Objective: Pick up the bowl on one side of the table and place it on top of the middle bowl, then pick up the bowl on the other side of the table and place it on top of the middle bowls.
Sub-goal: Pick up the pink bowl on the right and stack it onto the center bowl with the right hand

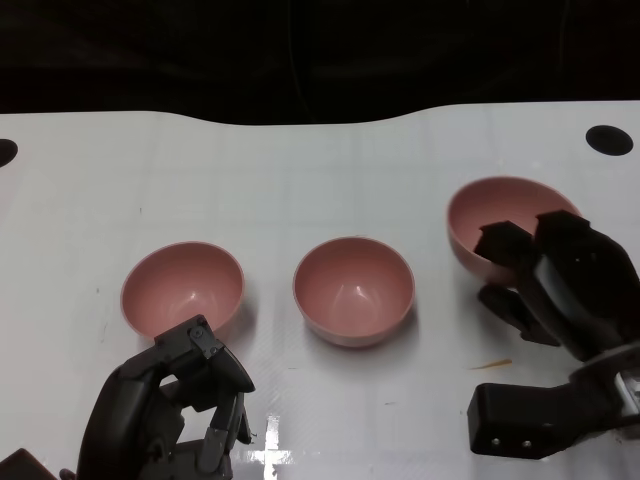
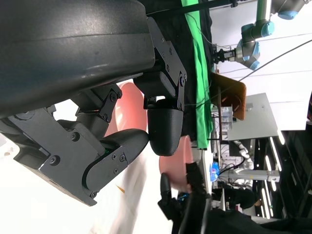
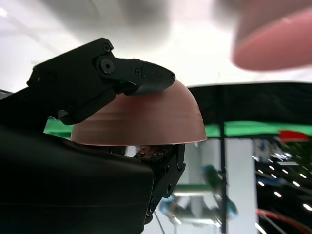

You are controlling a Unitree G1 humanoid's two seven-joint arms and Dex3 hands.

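I see the right hand (image 1: pixel 545 275) clamped on the rim of the right pink bowl (image 1: pixel 500 215), fingers inside and outside the wall, bowl tilted above the white table (image 1: pixel 320 170). The middle pink bowl (image 1: pixel 353 290) and left pink bowl (image 1: pixel 183 288) rest upright, apart. The left hand (image 1: pixel 185 395) hangs near the left bowl, fingers nearly closed, holding nothing.

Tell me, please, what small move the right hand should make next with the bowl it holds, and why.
Probably carry it sideways toward the middle bowl, keeping it raised. The right hand already grips the right bowl at its rim, tilted and apparently lifted off the table, yet it is well short of the middle bowl. The left bowl sits untouched and the left hand holds nothing.
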